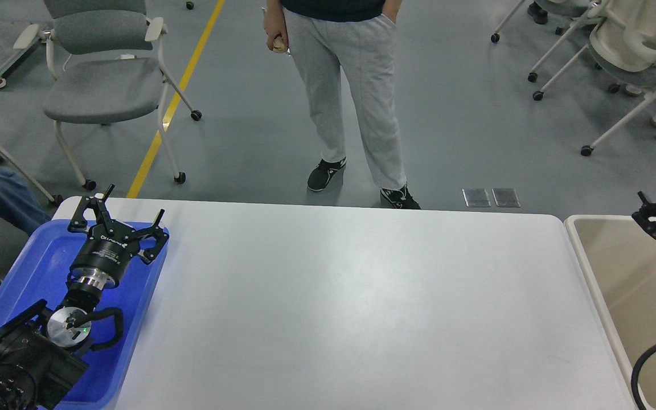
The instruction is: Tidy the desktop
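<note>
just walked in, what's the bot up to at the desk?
Nothing is being handled right now. The left end effector hangs open and empty over the blue tray at the desktop's left end. Only a sliver of the right end effector shows, above the beige bin; its state is unclear. I see no loose items on the white surface. A person stands behind the table.

Left arm enters low from the near left corner, wrist angled up and away. Left gripper (132, 203) at its far end, both fingers spread wide, nothing between them. Right gripper (650, 219) barely in view at the right edge, dark; finger spacing unreadable. A cable loops below it.
</note>
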Robot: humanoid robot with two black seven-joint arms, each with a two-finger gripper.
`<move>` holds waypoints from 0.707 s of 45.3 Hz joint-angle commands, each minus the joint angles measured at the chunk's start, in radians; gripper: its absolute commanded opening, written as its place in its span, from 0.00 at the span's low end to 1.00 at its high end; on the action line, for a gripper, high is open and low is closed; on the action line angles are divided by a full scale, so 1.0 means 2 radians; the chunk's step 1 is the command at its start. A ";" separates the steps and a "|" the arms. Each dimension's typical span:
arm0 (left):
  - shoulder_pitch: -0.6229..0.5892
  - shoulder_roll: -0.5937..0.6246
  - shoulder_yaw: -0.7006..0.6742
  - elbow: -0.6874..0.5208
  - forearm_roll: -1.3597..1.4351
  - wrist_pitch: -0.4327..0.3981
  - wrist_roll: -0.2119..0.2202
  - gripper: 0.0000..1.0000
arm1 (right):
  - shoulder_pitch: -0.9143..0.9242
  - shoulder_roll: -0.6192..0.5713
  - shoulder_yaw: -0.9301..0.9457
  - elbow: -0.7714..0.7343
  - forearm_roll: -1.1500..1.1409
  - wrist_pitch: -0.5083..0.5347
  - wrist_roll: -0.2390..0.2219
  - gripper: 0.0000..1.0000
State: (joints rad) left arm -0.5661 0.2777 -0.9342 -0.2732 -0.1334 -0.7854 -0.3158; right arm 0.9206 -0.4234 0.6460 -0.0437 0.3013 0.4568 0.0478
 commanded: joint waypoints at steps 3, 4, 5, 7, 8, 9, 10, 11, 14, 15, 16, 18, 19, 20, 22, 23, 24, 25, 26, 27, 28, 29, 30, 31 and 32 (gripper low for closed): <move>0.000 0.000 0.000 -0.001 0.000 0.000 0.001 1.00 | 0.035 -0.004 0.011 0.124 0.054 0.034 -0.029 1.00; 0.000 0.000 0.000 0.000 0.000 0.000 0.000 1.00 | 0.034 -0.004 0.011 0.140 0.057 0.034 -0.029 1.00; 0.000 0.000 0.000 0.000 0.000 0.000 0.000 1.00 | 0.034 -0.004 0.011 0.153 0.060 0.034 -0.029 1.00; 0.000 0.000 0.000 0.000 0.000 0.000 0.000 1.00 | 0.032 -0.003 0.014 0.178 0.064 0.033 -0.028 1.00; 0.000 0.000 0.000 0.000 0.000 0.000 0.000 1.00 | 0.032 -0.002 0.017 0.189 0.066 0.033 -0.028 1.00; 0.000 0.000 0.000 0.000 0.000 0.000 0.001 1.00 | 0.031 0.000 0.022 0.198 0.067 0.034 -0.028 1.00; 0.000 0.000 0.000 0.000 0.000 0.000 0.001 1.00 | 0.030 0.001 0.027 0.206 0.068 0.033 -0.028 1.00; 0.000 0.000 0.000 0.000 0.000 0.000 0.001 1.00 | 0.028 0.002 0.035 0.214 0.069 0.034 -0.028 1.00; 0.000 0.000 0.000 0.000 0.000 0.000 0.000 1.00 | 0.019 0.016 0.059 0.230 0.069 0.035 -0.028 1.00; 0.000 0.000 0.000 0.000 0.000 0.000 0.000 1.00 | 0.015 0.023 0.067 0.231 0.069 0.035 -0.028 1.00; 0.000 0.000 0.000 0.000 0.000 0.000 0.000 1.00 | 0.011 0.029 0.074 0.232 0.069 0.036 -0.028 1.00; 0.000 0.000 0.000 0.000 0.000 0.000 0.000 1.00 | 0.005 0.041 0.086 0.230 0.068 0.039 -0.028 1.00; 0.000 0.000 0.000 0.000 0.000 0.000 0.000 1.00 | 0.002 0.045 0.090 0.230 0.068 0.040 -0.028 1.00; 0.000 0.000 0.000 0.000 0.000 0.000 0.000 1.00 | -0.002 0.049 0.092 0.229 0.068 0.042 -0.028 1.00; 0.000 0.000 0.000 0.000 0.000 0.000 0.000 1.00 | -0.015 0.055 0.094 0.230 0.068 0.045 -0.029 1.00; 0.000 0.000 0.000 0.000 0.000 0.000 0.000 1.00 | -0.024 0.057 0.094 0.230 0.068 0.048 -0.029 1.00; 0.000 0.000 0.000 -0.001 0.000 0.000 0.000 1.00 | -0.031 0.058 0.094 0.230 0.068 0.053 -0.029 1.00; 0.000 0.000 0.000 0.000 0.000 0.000 0.000 1.00 | -0.039 0.058 0.095 0.228 0.068 0.057 -0.029 1.00; 0.000 0.000 0.000 0.000 0.000 0.000 0.001 1.00 | -0.047 0.058 0.096 0.227 0.068 0.061 -0.029 1.00; 0.000 0.000 0.000 0.000 0.000 0.000 0.000 1.00 | -0.061 0.059 0.096 0.225 0.068 0.068 -0.029 1.00; 0.000 0.000 0.000 0.000 0.000 0.000 0.000 1.00 | -0.068 0.059 0.097 0.224 0.068 0.070 -0.029 1.00; 0.000 0.000 0.000 0.000 0.000 0.000 0.001 1.00 | -0.076 0.059 0.096 0.222 0.068 0.074 -0.029 1.00; 0.000 0.000 0.000 0.000 0.000 0.000 0.000 1.00 | -0.083 0.059 0.097 0.219 0.068 0.077 -0.028 1.00; 0.000 0.000 0.000 0.000 0.000 0.000 0.000 1.00 | -0.089 0.059 0.097 0.217 0.068 0.079 -0.029 1.00; 0.000 0.000 0.000 0.000 0.000 0.000 0.000 1.00 | -0.094 0.059 0.097 0.215 0.068 0.083 -0.029 1.00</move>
State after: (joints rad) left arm -0.5660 0.2776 -0.9342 -0.2733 -0.1334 -0.7854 -0.3156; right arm 0.8577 -0.3329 0.8071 0.3813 0.4308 0.5633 -0.0084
